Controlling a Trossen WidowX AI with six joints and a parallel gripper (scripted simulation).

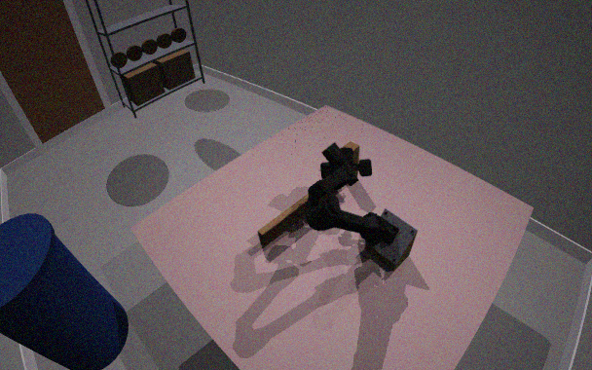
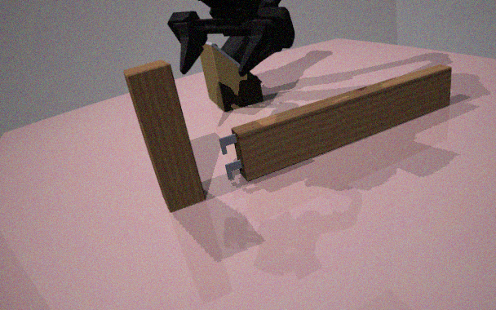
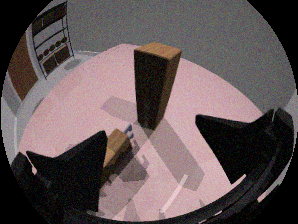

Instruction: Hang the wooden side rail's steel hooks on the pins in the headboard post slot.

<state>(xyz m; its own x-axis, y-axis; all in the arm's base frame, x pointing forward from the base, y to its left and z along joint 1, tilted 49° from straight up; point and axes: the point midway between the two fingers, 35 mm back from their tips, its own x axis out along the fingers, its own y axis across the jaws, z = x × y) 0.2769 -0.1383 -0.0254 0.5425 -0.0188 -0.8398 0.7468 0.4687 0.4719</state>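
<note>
The jaws stood spread nearly to their limit, and nothing sat between them. In the exterior view the gripper (image 2: 216, 67) hung above the tabletop (image 2: 102, 261), behind the post (image 2: 163, 135), its two dark fingers (image 2: 188, 49) pointing down and splayed wide. They touched neither the post nor the rail (a clear gap showed all round them).

The rail (image 2: 343, 118) lay on its long edge on the tabletop, just beside the post. Its two steel hooks (image 2: 228, 143) faced the post, short of it and not on any pins. The post itself stood upright near the rail's hooked end.

From the wrist view the post (image 3: 154, 86) rose dead ahead between the two fingertips, with the hooked end of the rail (image 3: 119, 149) low and to the left. From the top view the arm (image 1: 336, 209) reached across the rail (image 1: 282, 221) from its base (image 1: 406, 243).
</note>
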